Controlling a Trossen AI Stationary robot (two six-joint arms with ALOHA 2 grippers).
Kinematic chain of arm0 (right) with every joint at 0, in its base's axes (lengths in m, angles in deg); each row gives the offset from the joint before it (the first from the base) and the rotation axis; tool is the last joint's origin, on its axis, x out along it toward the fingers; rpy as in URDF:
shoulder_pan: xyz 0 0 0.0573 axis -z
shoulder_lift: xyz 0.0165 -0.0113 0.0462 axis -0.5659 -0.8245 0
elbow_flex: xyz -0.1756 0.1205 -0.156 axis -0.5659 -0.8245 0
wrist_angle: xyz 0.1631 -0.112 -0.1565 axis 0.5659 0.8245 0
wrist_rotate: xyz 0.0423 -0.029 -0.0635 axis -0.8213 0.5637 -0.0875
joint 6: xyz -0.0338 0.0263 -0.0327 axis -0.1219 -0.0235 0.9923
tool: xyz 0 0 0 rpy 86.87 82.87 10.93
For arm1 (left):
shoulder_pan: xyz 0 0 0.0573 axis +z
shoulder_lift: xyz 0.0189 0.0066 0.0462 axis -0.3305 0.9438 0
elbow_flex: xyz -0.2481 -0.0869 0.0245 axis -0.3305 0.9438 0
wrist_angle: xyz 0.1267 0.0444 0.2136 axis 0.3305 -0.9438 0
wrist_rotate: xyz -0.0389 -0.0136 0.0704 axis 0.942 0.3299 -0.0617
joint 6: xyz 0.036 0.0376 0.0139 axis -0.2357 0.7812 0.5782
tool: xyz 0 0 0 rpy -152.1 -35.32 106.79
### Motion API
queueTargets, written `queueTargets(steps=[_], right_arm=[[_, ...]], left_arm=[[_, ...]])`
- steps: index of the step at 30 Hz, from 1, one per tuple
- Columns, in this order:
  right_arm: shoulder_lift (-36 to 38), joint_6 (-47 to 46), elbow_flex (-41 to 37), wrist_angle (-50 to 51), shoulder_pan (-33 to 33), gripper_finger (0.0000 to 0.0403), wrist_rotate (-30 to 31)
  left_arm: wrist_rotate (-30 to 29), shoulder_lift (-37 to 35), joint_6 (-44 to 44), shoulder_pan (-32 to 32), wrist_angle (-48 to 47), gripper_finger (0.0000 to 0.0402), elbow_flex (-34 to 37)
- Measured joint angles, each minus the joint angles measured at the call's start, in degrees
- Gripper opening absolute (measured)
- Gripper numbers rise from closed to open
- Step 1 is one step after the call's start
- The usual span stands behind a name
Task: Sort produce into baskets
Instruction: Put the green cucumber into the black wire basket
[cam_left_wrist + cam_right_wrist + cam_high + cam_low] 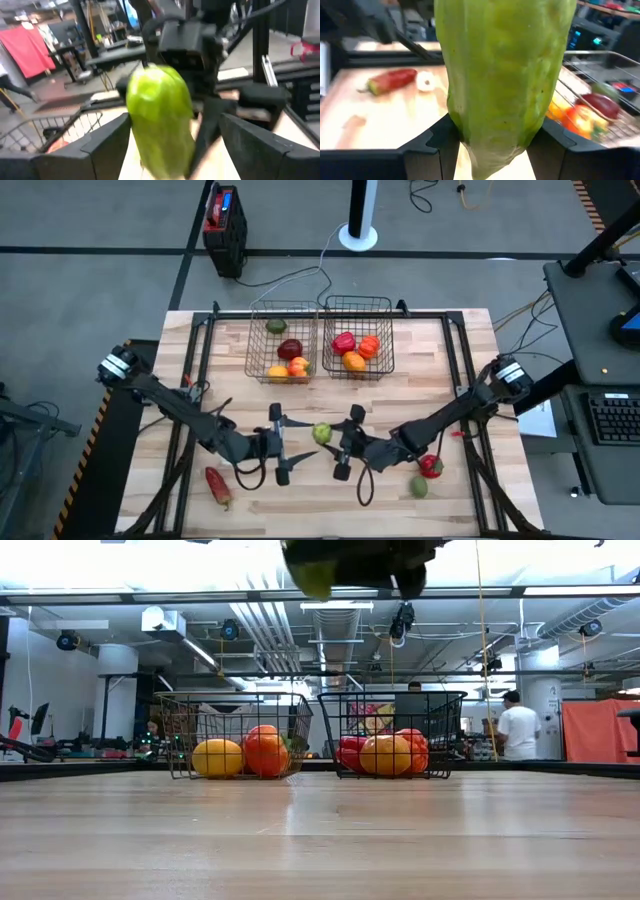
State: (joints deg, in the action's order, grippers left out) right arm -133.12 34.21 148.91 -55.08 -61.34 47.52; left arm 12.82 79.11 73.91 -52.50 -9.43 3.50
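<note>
A green pepper (322, 433) is held in the air between my two grippers, near the table's middle. My right gripper (336, 442) reaches in from the right and is shut on it; the pepper fills the right wrist view (500, 65). My left gripper (290, 442) reaches in from the left and is open. Its fingers (107, 145) stand on either side of the pepper (160, 115), with a gap showing on one side. Two wire baskets (283, 340) (358, 338) stand side by side at the far edge, each holding several pieces of produce. My right gripper pinches the green pepper between its two fingers, at the pepper's narrower end (470, 127). The fingers come roughly level from the table's right side. In the low view the pepper (315, 575) hangs well clear of the table.
A long red pepper (217, 485) lies near the front left, with a white garlic bulb (425, 81) next to it. A red piece (430, 467) and a green piece (419, 487) lie at the front right. A black and red box (224, 225) stands on the floor beyond the table.
</note>
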Motion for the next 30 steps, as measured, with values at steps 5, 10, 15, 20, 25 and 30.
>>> queueTargets(steps=[5, 10, 15, 20, 25, 30], right_arm=[[3.9, -4.1, 0.0, 10.4, 1.0, 0.0179, 4.7], [10.8, -10.8, 0.0, 23.2, 4.7, 0.0179, 7.0], [17.9, -22.1, 0.1, 35.6, 13.3, 0.0180, 0.8], [21.6, -26.1, 0.1, 40.3, 25.1, 0.0180, -13.1], [20.9, -31.9, 2.3, 45.7, 36.3, 0.0180, -22.0], [15.7, -32.3, 9.1, 57.8, 43.0, 0.0180, -24.9]], left_arm=[[0.2, -4.5, -7.5, -0.6, -11.8, 0.0286, -0.2], [-1.0, -10.3, -19.0, -0.6, -25.5, 0.0285, -0.2], [-1.3, -14.4, -28.3, -0.7, -35.1, 0.0285, -0.2], [-1.4, -15.3, -30.4, -0.7, -37.2, 0.0285, -0.2], [-1.3, -13.8, -30.0, -0.7, -37.6, 0.0285, -0.1], [-2.3, -12.7, -29.9, -0.7, -37.7, 0.0285, -0.1]])
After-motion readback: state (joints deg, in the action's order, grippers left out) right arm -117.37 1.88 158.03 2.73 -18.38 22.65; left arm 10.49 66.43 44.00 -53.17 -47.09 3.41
